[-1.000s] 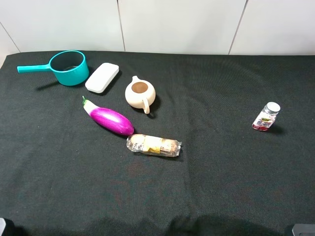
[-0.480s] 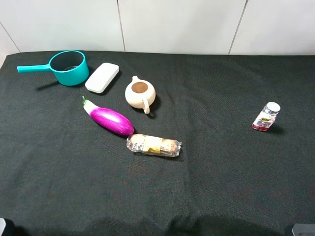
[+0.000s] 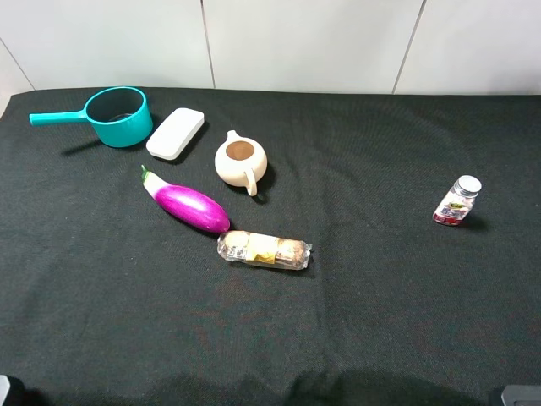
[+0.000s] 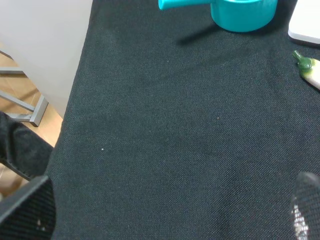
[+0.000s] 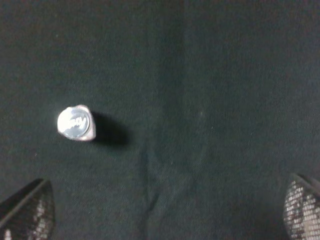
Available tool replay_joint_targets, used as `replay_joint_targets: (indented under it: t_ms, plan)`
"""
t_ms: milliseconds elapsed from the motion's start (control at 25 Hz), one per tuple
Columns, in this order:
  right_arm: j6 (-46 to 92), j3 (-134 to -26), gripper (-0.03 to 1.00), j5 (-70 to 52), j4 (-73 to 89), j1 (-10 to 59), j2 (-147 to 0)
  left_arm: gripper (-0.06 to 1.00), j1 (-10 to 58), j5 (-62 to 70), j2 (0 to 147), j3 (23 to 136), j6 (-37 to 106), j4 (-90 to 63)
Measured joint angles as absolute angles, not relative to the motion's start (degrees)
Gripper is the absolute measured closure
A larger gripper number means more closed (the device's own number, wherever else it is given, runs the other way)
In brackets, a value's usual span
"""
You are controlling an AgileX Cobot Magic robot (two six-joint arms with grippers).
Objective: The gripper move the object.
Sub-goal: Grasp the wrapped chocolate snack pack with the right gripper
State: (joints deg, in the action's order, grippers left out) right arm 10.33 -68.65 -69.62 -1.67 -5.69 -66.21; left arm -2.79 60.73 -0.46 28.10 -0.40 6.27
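Observation:
The clear-wrapped pack of tan and yellow biscuits [image 3: 264,250] lies flat near the middle of the black cloth, one end just below the tip of the purple eggplant [image 3: 188,205]. It shows in neither wrist view. My left gripper [image 4: 167,215] is open and empty over bare cloth near the table's left edge, far from the pack. My right gripper [image 5: 165,210] is open and empty, with the silver-capped bottle [image 5: 75,122] standing ahead of it. In the high view only small grey bits of the arms show at the bottom corners.
A teal pot [image 3: 118,116], a white flat box [image 3: 176,133] and a cream jug [image 3: 241,161] stand at the back left. The small bottle [image 3: 457,201] stands at the right. The left wrist view shows the pot [image 4: 243,10], the eggplant's stem [image 4: 309,67] and the table's left edge [image 4: 75,85].

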Motion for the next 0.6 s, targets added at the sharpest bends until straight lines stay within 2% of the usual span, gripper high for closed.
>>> replay_joint_targets:
  t_ms: [280,600]
  plan:
    - [11.2,-74.4,0.27,-70.0,-1.9,-5.7,-74.8,-0.05,-2.8,60.7,-0.5,28.1,-0.4,6.3]
    - [12.1,-74.8,0.27,-70.0,0.8,-5.7,-81.2,-0.05,-2.8,60.7,-0.5,28.1,-0.4,6.3]
